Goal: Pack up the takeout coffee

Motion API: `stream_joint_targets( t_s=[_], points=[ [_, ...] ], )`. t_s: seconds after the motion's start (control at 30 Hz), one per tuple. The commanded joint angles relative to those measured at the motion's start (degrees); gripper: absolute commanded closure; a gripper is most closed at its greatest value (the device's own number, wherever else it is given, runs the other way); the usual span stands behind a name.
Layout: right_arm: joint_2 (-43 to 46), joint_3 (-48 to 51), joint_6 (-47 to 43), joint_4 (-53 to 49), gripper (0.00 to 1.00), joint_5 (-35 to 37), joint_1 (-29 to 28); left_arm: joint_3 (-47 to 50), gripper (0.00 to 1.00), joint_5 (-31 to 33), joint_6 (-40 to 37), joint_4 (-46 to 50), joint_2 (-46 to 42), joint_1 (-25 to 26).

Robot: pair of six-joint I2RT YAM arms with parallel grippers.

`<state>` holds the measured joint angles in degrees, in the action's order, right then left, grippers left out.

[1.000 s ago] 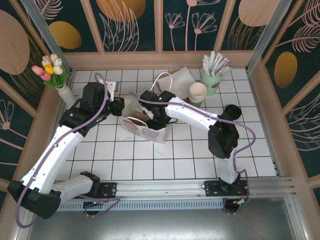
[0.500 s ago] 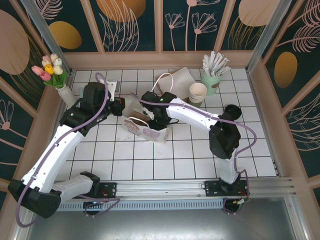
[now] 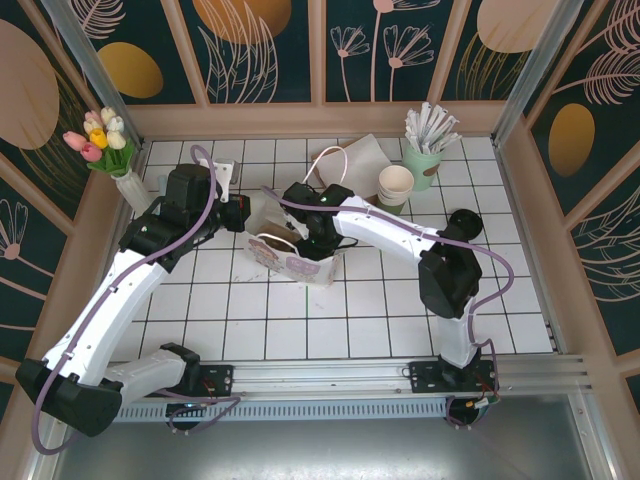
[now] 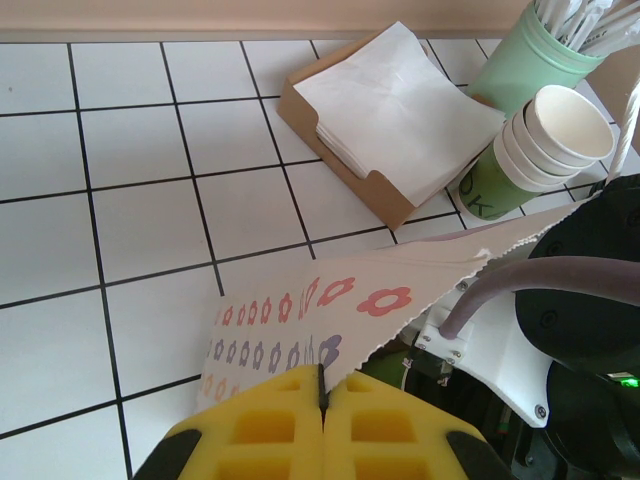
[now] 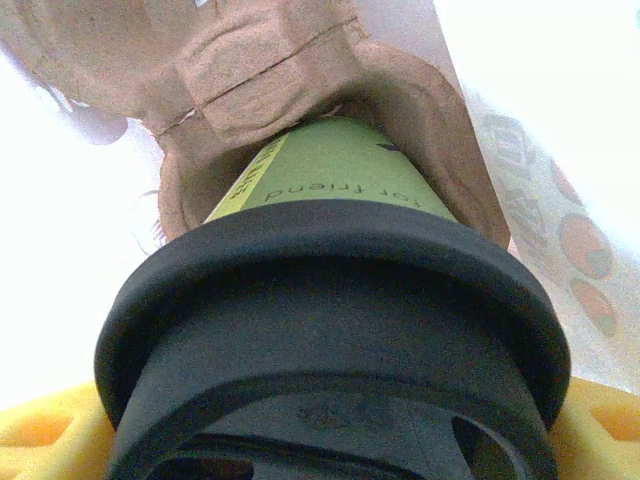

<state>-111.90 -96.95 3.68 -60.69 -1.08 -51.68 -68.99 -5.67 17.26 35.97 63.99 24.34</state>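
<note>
- The left pincer (image 4: 322, 392) is pinched shut on the top edge of the flowered paper bag (image 4: 340, 300).
- The right pincer (image 3: 308, 236) reaches into the bag and holds the takeout coffee (image 5: 330, 165) by its black lid (image 5: 330, 300).
- The coffee's bottom sits in a brown cardboard cup tray (image 5: 250, 70) inside the bag.

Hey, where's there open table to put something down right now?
Free: the tiles between the paper bag and the near rail, flanked by both arms, and the near right corner. Crowded: the back right, with the napkin box, cup stack and stick holder, and around the bag, where both arms reach.
</note>
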Motion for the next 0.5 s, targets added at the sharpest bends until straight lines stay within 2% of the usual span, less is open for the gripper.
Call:
stream_joint_targets(
  t_s=[0.0, 0.47],
  points=[
    [-2.9, 3.0, 0.1, -4.3, 0.47, -1.0, 1.0, -0.1, 1.0, 0.2, 0.0, -1.1, 0.1, -0.2],
    [-3.3, 1.5, -0.7, -5.7, 0.46, -2.2, 1.0, -1.0, 1.0, 0.7, 2.8, 1.3, 0.7, -0.2]
  ],
)
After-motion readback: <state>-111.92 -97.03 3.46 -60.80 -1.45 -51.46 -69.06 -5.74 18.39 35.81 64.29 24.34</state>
